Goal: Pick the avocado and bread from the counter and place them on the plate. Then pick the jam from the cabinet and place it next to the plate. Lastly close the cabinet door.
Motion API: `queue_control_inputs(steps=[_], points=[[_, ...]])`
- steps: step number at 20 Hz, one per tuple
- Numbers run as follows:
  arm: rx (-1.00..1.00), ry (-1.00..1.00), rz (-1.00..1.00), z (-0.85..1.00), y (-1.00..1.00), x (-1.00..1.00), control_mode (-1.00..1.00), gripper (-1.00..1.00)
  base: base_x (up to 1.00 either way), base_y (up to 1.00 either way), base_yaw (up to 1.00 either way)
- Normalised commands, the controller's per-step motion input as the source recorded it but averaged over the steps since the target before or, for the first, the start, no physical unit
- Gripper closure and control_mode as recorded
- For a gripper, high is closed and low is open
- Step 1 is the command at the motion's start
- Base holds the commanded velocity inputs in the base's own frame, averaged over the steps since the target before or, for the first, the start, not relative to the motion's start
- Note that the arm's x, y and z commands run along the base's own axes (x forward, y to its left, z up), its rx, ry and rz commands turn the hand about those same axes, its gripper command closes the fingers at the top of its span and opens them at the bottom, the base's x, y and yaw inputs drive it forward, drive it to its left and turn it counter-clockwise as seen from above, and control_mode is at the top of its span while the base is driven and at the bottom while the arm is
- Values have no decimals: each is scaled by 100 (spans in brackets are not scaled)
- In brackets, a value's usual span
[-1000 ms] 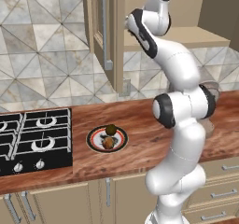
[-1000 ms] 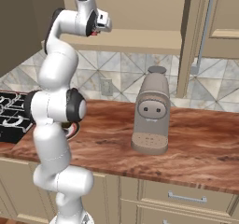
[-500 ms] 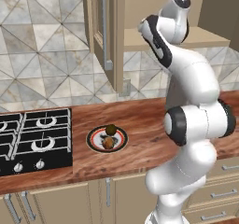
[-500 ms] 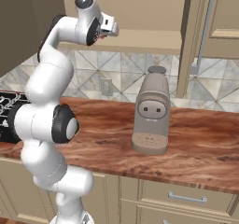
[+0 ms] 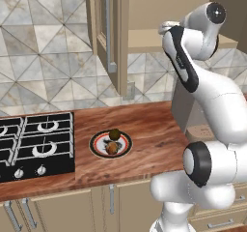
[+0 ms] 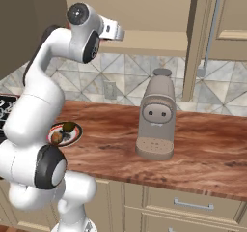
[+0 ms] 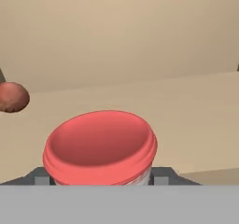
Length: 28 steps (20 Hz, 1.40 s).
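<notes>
The jam [image 7: 100,146], a red jar with a pale band, sits close up between my fingertips [image 7: 161,174], which press on its two sides. My gripper [image 6: 118,33] is up at the front edge of the open cabinet's shelf [image 6: 149,40], shut on the jar. On the counter [image 5: 144,129] stands the plate [image 5: 96,146], with the dark avocado [image 5: 114,134] and the golden-brown bread [image 5: 112,148] on it. The cabinet door [image 5: 108,37] stands open, seen edge on, its silver handle facing out.
A reddish-brown ball [image 7: 13,97] lies further back on the cabinet shelf, to the left of the jar. A tan coffee machine [image 6: 157,115] stands on the counter below the cabinet. The black stove [image 5: 34,144] lies left of the plate.
The arm's upper links have swung to the right and the hand has moved a little further along the cabinet shelf. Plate, avocado and bread have stayed put.
</notes>
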Motion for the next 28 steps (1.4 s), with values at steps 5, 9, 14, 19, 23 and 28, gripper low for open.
queue_control_inputs(steps=[5, 9, 14, 19, 23, 28], points=[[-5, 3, 3, 38, 0, -88, -100, 100, 0, 0, 0], [-6, 22, 22, -42, 6, -32, -100, 100, 0, 0, 0], [0, 8, 28, -64, 0, -27, -100, 100, 0, 0, 0], [0, 1, 31, -63, 5, -20, -100, 100, 0, 0, 0], [0, 0, 20, -68, 40, -11, -100, 100, 0, 0, 0], [-2, 0, 13, -77, 58, 0, -100, 100, 0, 0, 0]])
